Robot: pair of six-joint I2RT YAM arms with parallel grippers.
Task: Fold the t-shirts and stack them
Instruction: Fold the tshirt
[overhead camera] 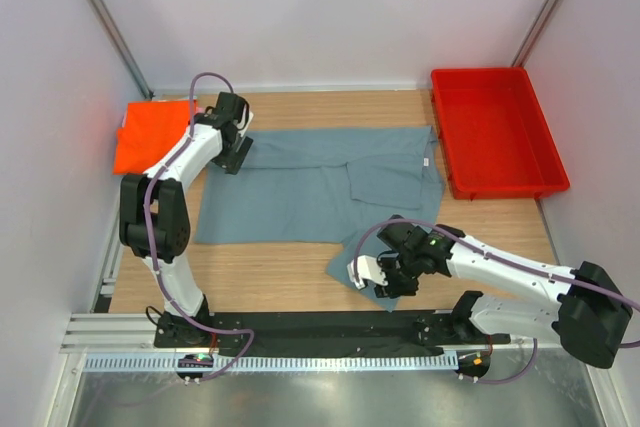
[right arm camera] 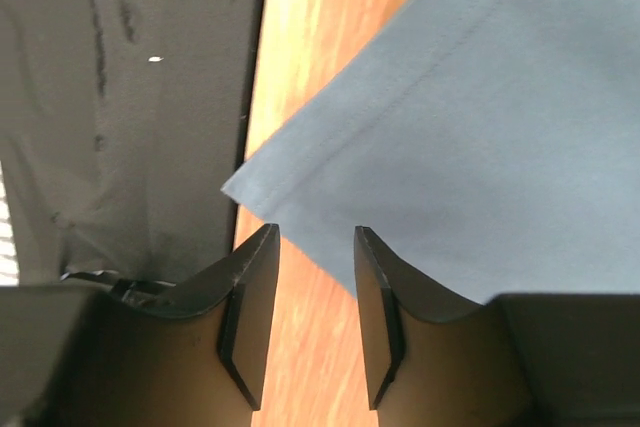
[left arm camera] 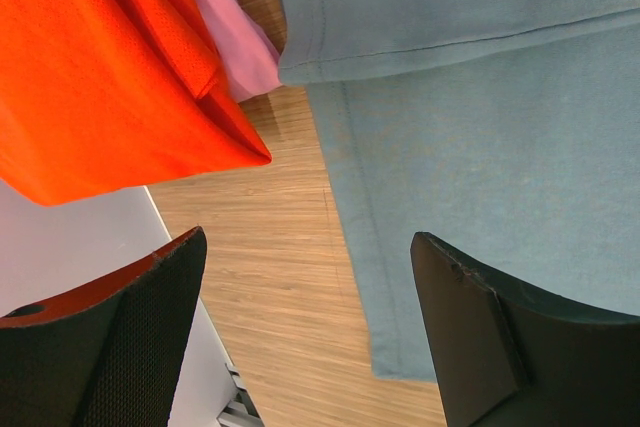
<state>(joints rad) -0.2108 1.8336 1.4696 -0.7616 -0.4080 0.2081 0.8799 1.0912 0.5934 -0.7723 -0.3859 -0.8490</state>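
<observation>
The grey-blue t-shirt (overhead camera: 300,197) lies spread across the middle of the table, with a sleeve flap (overhead camera: 365,252) reaching toward the near edge. The orange t-shirt (overhead camera: 150,132) lies at the far left, with the pink t-shirt (left arm camera: 235,42) showing from under it in the left wrist view. My left gripper (overhead camera: 235,152) hovers open over the grey-blue shirt's far-left hem (left arm camera: 480,147), next to the orange t-shirt (left arm camera: 90,77), holding nothing. My right gripper (overhead camera: 385,277) is low at the near flap; its jaws (right arm camera: 316,234) stand apart over the cloth edge, just beside the cloth corner (right arm camera: 480,127).
A red plastic bin (overhead camera: 505,189) stands at the far right of the table. A black strip (overhead camera: 320,332) runs along the near edge by the arm bases, right beside the right gripper. White walls close in the left, back and right sides.
</observation>
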